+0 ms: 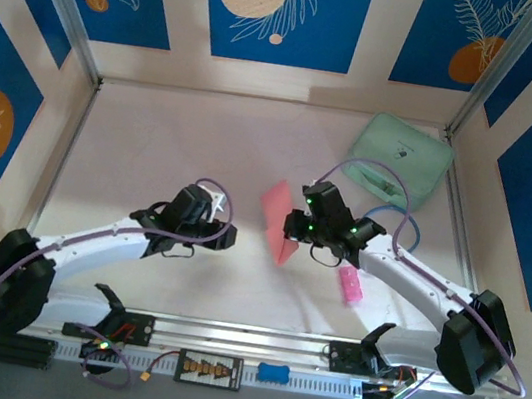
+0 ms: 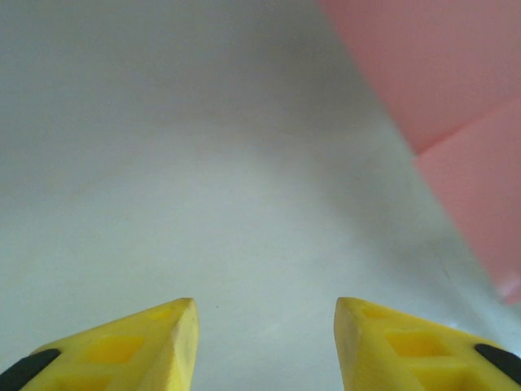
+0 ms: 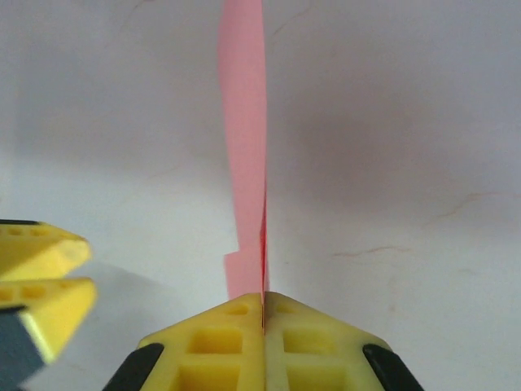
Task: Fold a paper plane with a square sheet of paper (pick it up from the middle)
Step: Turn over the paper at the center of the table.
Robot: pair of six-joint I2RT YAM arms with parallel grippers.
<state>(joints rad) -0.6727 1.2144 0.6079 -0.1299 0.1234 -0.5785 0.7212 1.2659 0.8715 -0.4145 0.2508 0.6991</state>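
The square sheet of paper [image 1: 277,213] is salmon-pink, folded and lifted off the table at the centre. My right gripper [image 3: 263,297] is shut on its near end, and the paper [image 3: 244,122] runs away from the jaws edge-on, with a stepped layer on its left side. In the top view the right gripper [image 1: 293,232] sits at the paper's right edge. My left gripper [image 2: 264,305] is open with nothing between its fingers, above bare table, and the paper [image 2: 440,73] shows a crease up to its right. The left gripper's fingers [image 3: 45,281] stand just left of the paper.
A mint-green rounded case [image 1: 401,160] lies at the back right. A small bright-pink stick-shaped object [image 1: 350,286] rests beside the right forearm. A blue piece [image 1: 273,373] sits on the front rail. Walls close the table [image 1: 152,151] on three sides.
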